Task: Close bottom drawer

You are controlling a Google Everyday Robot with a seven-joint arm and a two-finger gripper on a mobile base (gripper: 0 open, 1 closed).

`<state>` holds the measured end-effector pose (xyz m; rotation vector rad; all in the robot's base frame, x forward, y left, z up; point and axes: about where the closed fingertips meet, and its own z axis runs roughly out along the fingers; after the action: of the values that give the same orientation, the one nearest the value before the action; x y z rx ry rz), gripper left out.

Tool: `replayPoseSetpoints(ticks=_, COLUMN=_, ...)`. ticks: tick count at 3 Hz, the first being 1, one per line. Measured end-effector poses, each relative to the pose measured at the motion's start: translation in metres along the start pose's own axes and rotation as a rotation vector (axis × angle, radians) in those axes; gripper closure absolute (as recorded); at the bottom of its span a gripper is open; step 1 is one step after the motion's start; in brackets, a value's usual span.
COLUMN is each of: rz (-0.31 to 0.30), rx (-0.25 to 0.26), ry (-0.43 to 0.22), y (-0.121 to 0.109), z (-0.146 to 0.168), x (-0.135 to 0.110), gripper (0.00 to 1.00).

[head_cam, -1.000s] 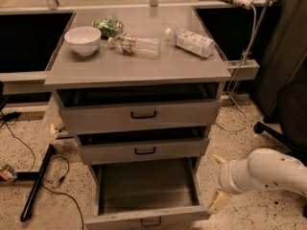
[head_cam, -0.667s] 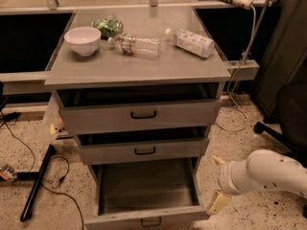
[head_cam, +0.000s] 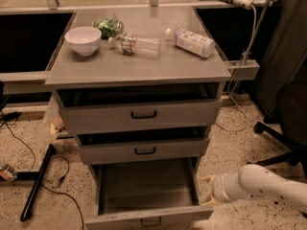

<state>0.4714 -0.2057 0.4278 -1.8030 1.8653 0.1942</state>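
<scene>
The grey cabinet has three drawers. The bottom drawer (head_cam: 148,218) is pulled far out, showing its empty grey tray (head_cam: 146,183) and a small black handle on its low front. My gripper (head_cam: 207,190) is on the white arm reaching in from the right. It sits just outside the drawer's right side wall, near the front corner. Its yellowish fingers (head_cam: 207,179) are spread apart and hold nothing. The middle drawer (head_cam: 144,150) and top drawer (head_cam: 143,114) are each open a little.
On the cabinet top (head_cam: 139,68) are a white bowl (head_cam: 83,39), a green bag (head_cam: 108,26) and two plastic bottles lying down (head_cam: 135,44) (head_cam: 192,41). Cables and a black bar (head_cam: 36,181) lie on the floor at left. An office chair base (head_cam: 276,133) stands at right.
My gripper has shifted slightly left and down, closer to the bottom drawer's right side. The drawer is still pulled out just as far.
</scene>
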Motion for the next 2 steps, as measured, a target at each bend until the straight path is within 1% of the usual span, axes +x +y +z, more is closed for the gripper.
replayPoseSetpoints(ticks=1, rz=0.071, rx=-0.079, ry=-0.033, y=0.017, z=0.06, x=0.037, gripper=0.7)
replayPoseSetpoints(ticks=2, rz=0.101, rx=-0.105, ry=-0.053, y=0.034, z=0.083, x=0.043, gripper=0.92)
